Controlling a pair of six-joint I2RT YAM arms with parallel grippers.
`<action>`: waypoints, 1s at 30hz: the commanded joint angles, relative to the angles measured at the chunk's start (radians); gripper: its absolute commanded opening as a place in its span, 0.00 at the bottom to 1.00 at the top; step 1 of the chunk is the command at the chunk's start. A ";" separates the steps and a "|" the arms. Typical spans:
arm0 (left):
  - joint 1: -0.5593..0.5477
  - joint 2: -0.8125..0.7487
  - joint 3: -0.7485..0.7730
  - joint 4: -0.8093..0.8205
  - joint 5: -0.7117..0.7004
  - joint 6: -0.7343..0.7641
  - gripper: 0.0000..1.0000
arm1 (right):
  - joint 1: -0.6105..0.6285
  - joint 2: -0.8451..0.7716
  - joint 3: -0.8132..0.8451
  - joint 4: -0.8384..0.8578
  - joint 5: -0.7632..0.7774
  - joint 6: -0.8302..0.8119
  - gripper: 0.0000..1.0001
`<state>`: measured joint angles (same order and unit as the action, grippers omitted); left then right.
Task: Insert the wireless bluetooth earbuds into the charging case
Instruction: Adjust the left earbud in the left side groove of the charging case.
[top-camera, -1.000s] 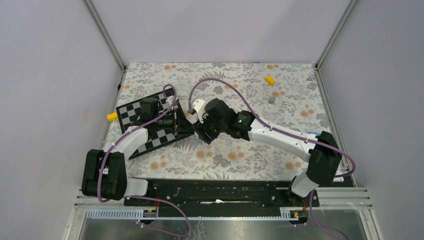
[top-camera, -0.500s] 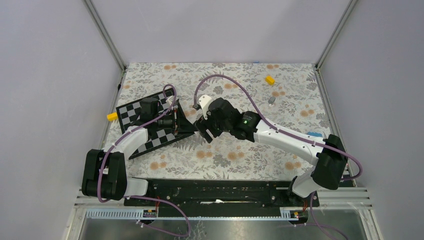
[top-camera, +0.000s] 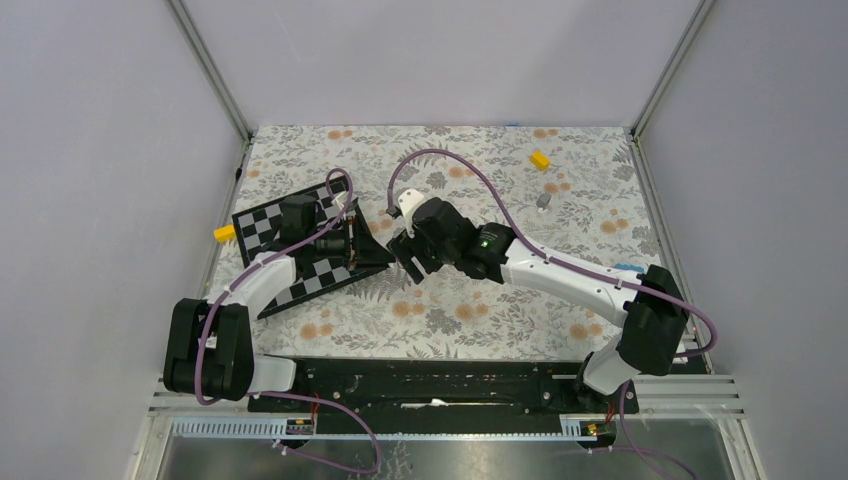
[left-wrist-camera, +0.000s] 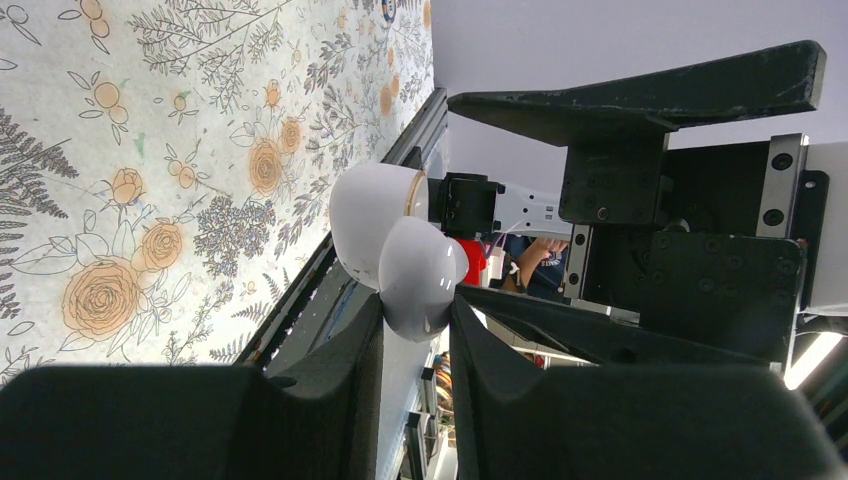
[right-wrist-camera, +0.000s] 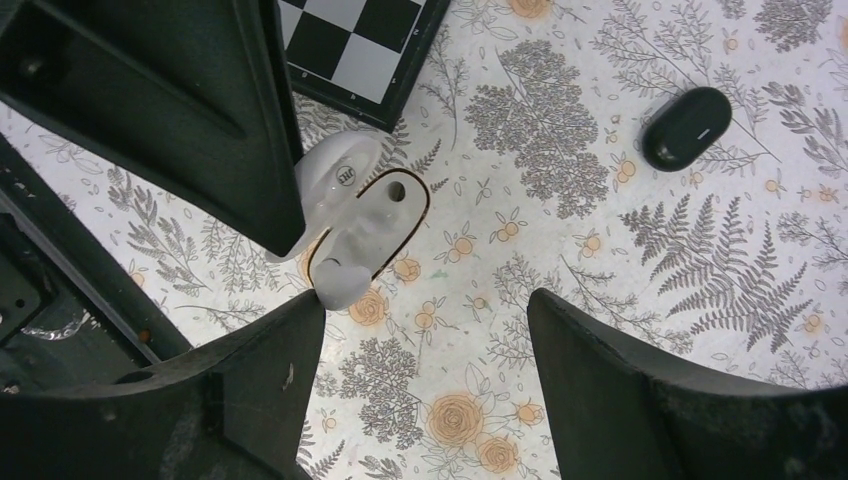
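Observation:
My left gripper (left-wrist-camera: 415, 300) is shut on the white charging case (left-wrist-camera: 400, 255), gripping its opened lid and holding it above the table. In the right wrist view the case (right-wrist-camera: 385, 205) is open, with a gold rim and its lid (right-wrist-camera: 335, 175) swung back. A white earbud (right-wrist-camera: 345, 268) lies in it, its end sticking past the rim. My right gripper (right-wrist-camera: 425, 300) is open and empty just over the case, its left finger next to the earbud's end. In the top view both grippers meet at mid-table, left (top-camera: 375, 250) and right (top-camera: 408, 256), and hide the case.
A black oval object (right-wrist-camera: 686, 127) lies on the flowered cloth beyond the case. A checkerboard (top-camera: 300, 250) lies under the left arm. A yellow block (top-camera: 540, 160) and a small grey piece (top-camera: 543, 201) lie at the back right, another yellow block (top-camera: 224, 233) at the left edge.
My right gripper has drawn back a little from the left gripper, toward the far side. The left arm has not moved.

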<state>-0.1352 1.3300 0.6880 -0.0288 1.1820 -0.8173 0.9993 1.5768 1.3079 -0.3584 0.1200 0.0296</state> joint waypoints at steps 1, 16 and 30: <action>0.003 -0.024 0.041 0.035 0.026 0.007 0.00 | 0.005 -0.007 0.040 0.013 0.081 0.010 0.80; 0.003 -0.020 0.045 0.035 0.027 0.008 0.00 | -0.019 -0.032 0.020 0.020 0.062 0.006 0.80; 0.002 -0.020 0.046 0.035 0.027 0.009 0.00 | -0.055 -0.064 0.003 -0.006 0.058 -0.025 0.81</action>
<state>-0.1352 1.3300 0.6945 -0.0277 1.1812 -0.8173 0.9798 1.5730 1.3079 -0.3592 0.1551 0.0261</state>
